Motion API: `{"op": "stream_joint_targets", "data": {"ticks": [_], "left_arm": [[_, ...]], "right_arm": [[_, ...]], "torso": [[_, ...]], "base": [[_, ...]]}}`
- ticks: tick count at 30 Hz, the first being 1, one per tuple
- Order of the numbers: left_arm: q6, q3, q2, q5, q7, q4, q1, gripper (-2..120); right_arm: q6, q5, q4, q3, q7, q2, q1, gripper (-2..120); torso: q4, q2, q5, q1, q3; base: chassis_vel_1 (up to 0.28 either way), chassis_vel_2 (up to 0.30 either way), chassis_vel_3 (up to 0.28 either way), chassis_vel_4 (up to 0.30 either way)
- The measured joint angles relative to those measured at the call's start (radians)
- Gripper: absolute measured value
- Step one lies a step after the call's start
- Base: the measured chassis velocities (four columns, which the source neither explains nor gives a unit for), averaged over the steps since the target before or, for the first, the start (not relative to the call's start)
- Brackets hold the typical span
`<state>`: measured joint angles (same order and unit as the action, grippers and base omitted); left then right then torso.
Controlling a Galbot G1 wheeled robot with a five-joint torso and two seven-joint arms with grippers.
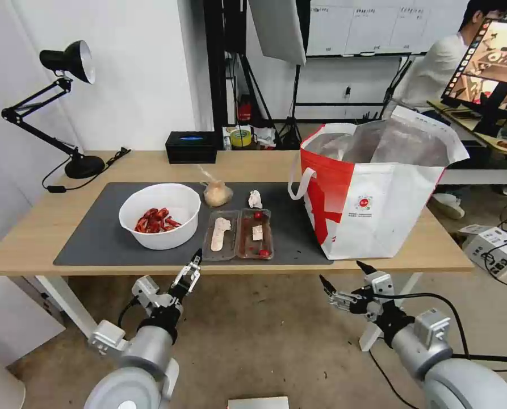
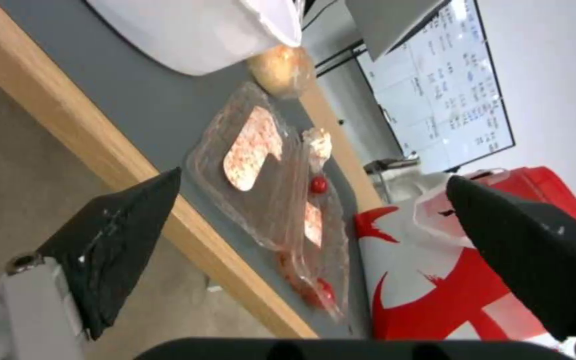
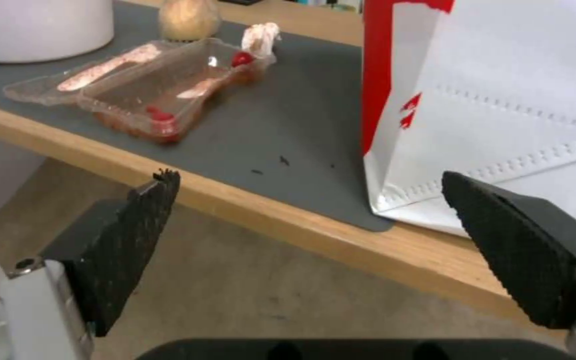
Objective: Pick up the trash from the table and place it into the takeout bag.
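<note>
On the light-wood table (image 1: 49, 221) lie one white round bowl (image 1: 160, 215), one clear hinged plastic tray (image 1: 238, 234), one knotted clear bag (image 1: 217, 193), one crumpled white tissue (image 1: 255, 199), one black rectangular box (image 1: 191, 147), one black desk lamp (image 1: 66, 62), one red-and-white fabric tote (image 1: 372, 193).

The head camera looks forward and down over the whole table (image 1: 49, 221) from above. Each wrist camera sits low off the table's near edge, close in, looking between its pincer's fingers. All three views share the tray (image 1: 239, 234) (image 2: 268, 200) (image 3: 148, 85) near the middle, but toward 10 o'clock in the right wrist view.

Black desk lamp (image 1: 66, 62), black box (image 1: 191, 146), tape roll (image 1: 241, 137).
</note>
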<state>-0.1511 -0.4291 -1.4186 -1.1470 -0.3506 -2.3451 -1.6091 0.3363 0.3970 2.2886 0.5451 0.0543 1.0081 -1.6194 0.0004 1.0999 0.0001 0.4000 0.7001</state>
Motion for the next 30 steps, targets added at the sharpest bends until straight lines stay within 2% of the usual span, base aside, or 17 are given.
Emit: {"op": "stream_joint_targets", "data": {"ticks": [17, 30], "left_arm": [[-0.029, 0.092, 0.046, -0.024, 0.039, 0.080, 0.090, 100], [-0.051, 0.164, 0.049, -0.046, 0.038, 0.150, 0.192, 100]], "right_arm": [[0.000, -0.009, -0.011, -0.006, 0.001, 0.019, -0.001, 100], [0.000, -0.013, -0.027, -0.010, 0.002, 0.020, 0.006, 100]], "torso": [[-0.0004, 0.000, -0.0001, 0.000, 0.000], [-0.0004, 0.000, -0.0001, 0.000, 0.000]], "base": [[0.000, 0.000, 0.000, 0.000], [0.000, 0.000, 0.000, 0.000]]}}
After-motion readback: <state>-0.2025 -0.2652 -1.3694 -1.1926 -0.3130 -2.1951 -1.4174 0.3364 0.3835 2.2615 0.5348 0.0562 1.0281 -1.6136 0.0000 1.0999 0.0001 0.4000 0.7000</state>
